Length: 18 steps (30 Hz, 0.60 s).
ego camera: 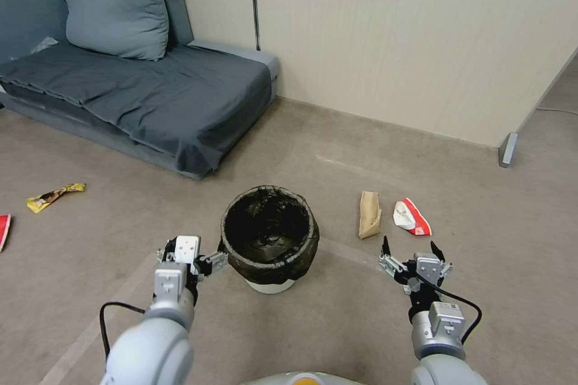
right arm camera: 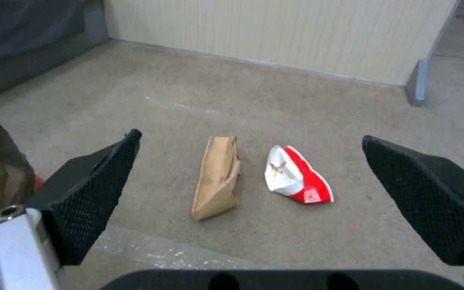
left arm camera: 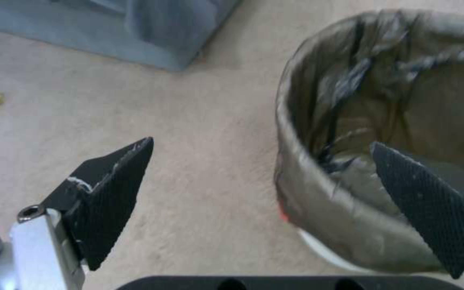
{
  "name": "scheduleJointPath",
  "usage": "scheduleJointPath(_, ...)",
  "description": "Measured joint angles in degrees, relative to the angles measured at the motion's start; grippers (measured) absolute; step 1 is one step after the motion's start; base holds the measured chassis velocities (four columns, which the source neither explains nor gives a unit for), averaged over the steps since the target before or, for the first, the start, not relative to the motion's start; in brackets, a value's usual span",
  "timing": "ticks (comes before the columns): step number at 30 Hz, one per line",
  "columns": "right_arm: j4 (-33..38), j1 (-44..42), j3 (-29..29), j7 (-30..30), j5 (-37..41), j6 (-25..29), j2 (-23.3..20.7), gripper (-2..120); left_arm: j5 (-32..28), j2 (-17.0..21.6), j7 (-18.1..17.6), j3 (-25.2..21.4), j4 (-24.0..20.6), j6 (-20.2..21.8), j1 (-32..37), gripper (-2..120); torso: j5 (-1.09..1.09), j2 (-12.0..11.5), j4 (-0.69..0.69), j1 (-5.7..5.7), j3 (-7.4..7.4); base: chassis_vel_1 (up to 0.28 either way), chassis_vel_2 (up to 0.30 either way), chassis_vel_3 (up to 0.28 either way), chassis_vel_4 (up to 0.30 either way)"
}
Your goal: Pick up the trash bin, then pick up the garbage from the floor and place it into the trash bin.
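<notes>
White trash bin (ego camera: 270,234): on floor, between both arms.
Left gripper (left arm camera: 275,177): fingers apart astride the rim, likely positioned for a lifting grip.
Right gripper (ego camera: 412,257): fingers apart, near brown paper bag (ego camera: 369,214) and red-and-white cup (ego camera: 412,217).

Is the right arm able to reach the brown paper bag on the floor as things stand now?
Probably yes. The right end effector is open and faces the brown paper bag, with bare floor between them. The red-and-white cup lies beside the bag, apart from it, and the trash bin stands off to the side.
</notes>
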Motion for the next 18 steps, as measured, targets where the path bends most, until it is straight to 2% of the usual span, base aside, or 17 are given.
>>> scheduleJointPath(1, -0.11, 0.03, 0.04, 0.04, 0.02, -0.09, 0.00, 100, -4.24, 1.62, -0.60, -0.30, -0.12, 0.01, -1.09, 100, 0.00, 0.00, 0.01, 0.00, 0.00, 0.000, 0.000, 0.000, 0.000)
scheduleJointPath(2, -0.16, 0.03, 0.05, 0.04, 0.03, -0.11, 0.00, 100, -4.93, 1.96, -0.67, -0.36, -0.12, 0.01, -1.33, 100, 0.00, 0.00, 0.01, 0.00, 0.00, 0.000, 0.000, 0.000, 0.000)
scheduleJointPath(4, -0.51, -0.02, 0.16, 0.13, 0.02, -0.15, 0.01, 100, -10.84, 5.19, -0.95, -0.37, 0.48, 0.03, -3.86, 100, 0.01, 0.00, 0.01, 0.00, 0.00, 0.000, 0.000, 0.000, 0.000)
scheduleJointPath(5, -0.51, -0.02, 0.16, 0.13, 0.02, -0.15, 0.01, 100, -10.84, 5.19, -0.95, -0.37, 0.48, 0.03, -3.86, 100, 0.01, 0.00, 0.01, 0.00, 0.00, 0.000, 0.000, 0.000, 0.000)
scheduleJointPath(8, -0.79, -0.05, 0.15, 0.31, 0.00, -0.16, 0.00, 100, -17.43, 8.25, -1.28, 0.58, 2.88, 0.05, -7.17, 100, 0.00, 0.00, 0.01, 0.00, 0.00, 0.000, 0.000, 0.000, 0.000)
scheduleJointPath(10, -0.83, -0.04, 0.15, 0.35, -0.01, -0.17, 0.01, 100, -18.33, 8.70, -1.36, 0.81, 3.38, 0.05, -7.78, 100, 0.00, 0.00, 0.01, 0.00, 0.00, 0.000, 0.000, 0.000, 0.000)
scheduleJointPath(12, -0.94, 0.09, 0.11, 0.39, -0.12, -0.19, 0.00, 100, -20.57, 10.04, -2.00, 1.76, 6.02, 0.29, -10.34, 100, 0.00, 0.00, 0.00, 0.00, 0.00, 0.000, 0.000, 0.000, 0.000)
scheduleJointPath(18, -1.50, 0.42, -0.12, 0.52, -0.20, -0.23, 0.00, 100, -21.75, 10.33, -2.97, 2.86, 10.68, 0.32, -13.20, 100, 0.01, 0.00, 0.01, 0.00, 0.00, 0.000, 0.000, 0.000, 0.000)
